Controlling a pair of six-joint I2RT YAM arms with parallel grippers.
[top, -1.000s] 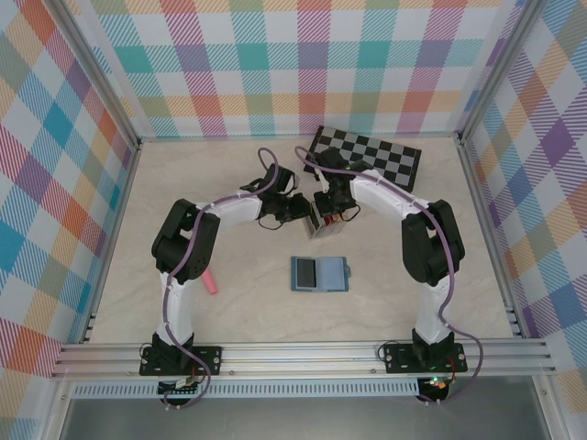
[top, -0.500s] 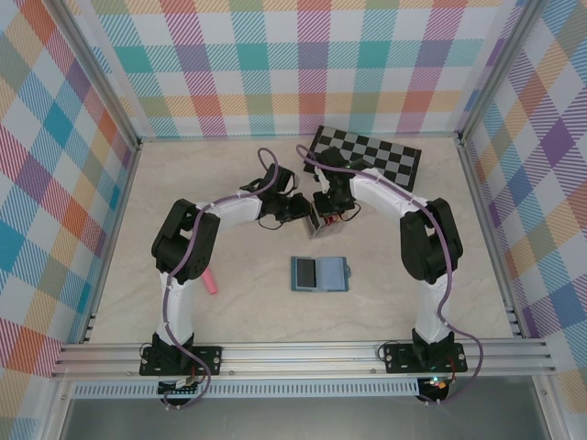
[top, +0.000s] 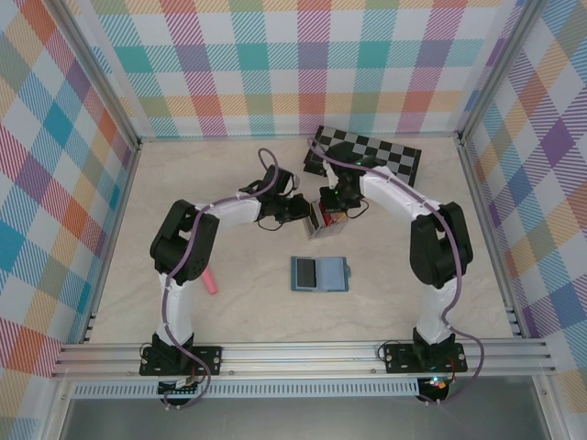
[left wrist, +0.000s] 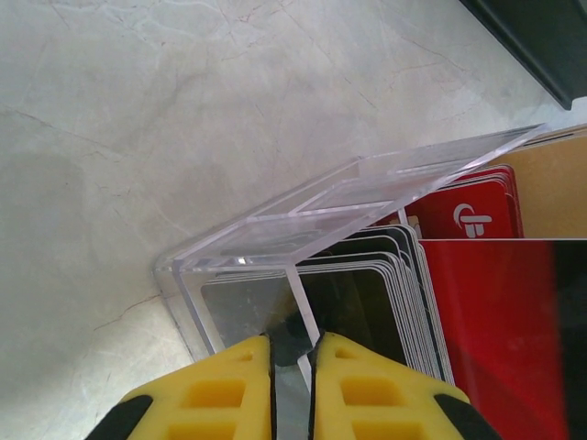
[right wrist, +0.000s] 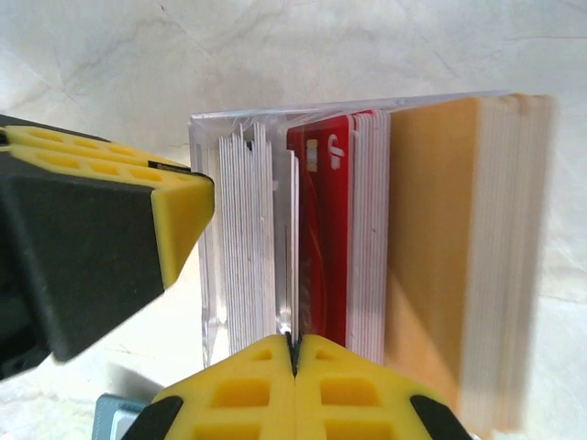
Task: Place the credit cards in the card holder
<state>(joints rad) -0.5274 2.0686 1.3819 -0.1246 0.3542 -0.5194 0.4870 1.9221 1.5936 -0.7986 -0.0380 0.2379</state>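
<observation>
A clear rack (top: 321, 223) stands mid-table with the credit cards (right wrist: 323, 238) upright in it: white-edged stacks, red ones and a thick tan block (right wrist: 440, 257). My left gripper (left wrist: 293, 345) is shut on a clear plate of the rack (left wrist: 367, 197), right over the dark cards (left wrist: 367, 298). From the other side my right gripper (right wrist: 294, 345) is shut on the top edge of a thin card beside the red card. The left finger (right wrist: 174, 215) sits against the rack's outer wall. The teal card holder (top: 320, 273) lies flat nearer the arms, apart from both grippers.
A black and white chessboard (top: 371, 154) lies just behind the rack at the back. A pink stick (top: 211, 280) rests by the left arm's elbow. Checked walls and metal rails enclose the table.
The right arm has shifted a little to the right and back, and its jaws have closed at the rack. The left gripper and the card holder stay put.
</observation>
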